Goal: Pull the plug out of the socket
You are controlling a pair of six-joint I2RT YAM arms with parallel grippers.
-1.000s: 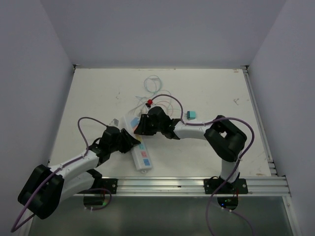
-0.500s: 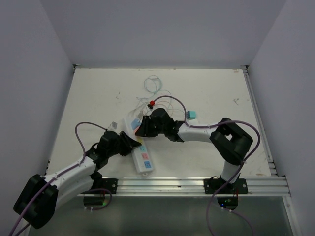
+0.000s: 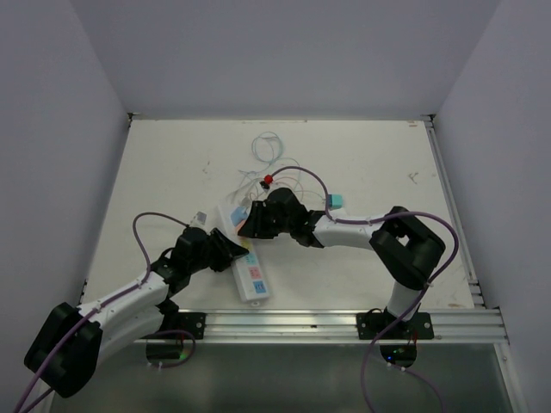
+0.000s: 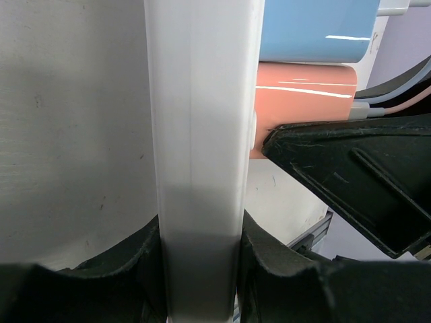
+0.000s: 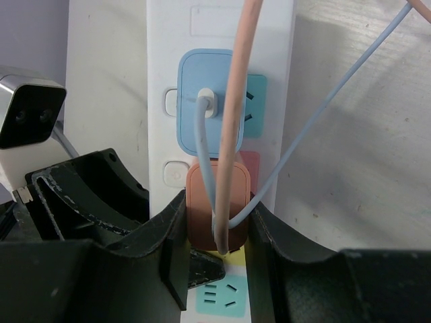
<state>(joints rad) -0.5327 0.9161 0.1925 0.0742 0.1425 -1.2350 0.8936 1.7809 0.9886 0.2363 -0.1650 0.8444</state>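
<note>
Gripping orange plug: right gripper | left gripper clamps socket

Seen from above, my workspace is evenly and softly lit. The off-white table is bright, the walls are dimmer, and my arms cast only faint shadows. My left wrist camera sits so close that the long white power strip is blurred and shaded grey at its near end. Thin glare streaks cross the glossy blue plug and the orange plug. My right wrist view is crisp at the centre, but my own black fingers are dark and soft.
</note>
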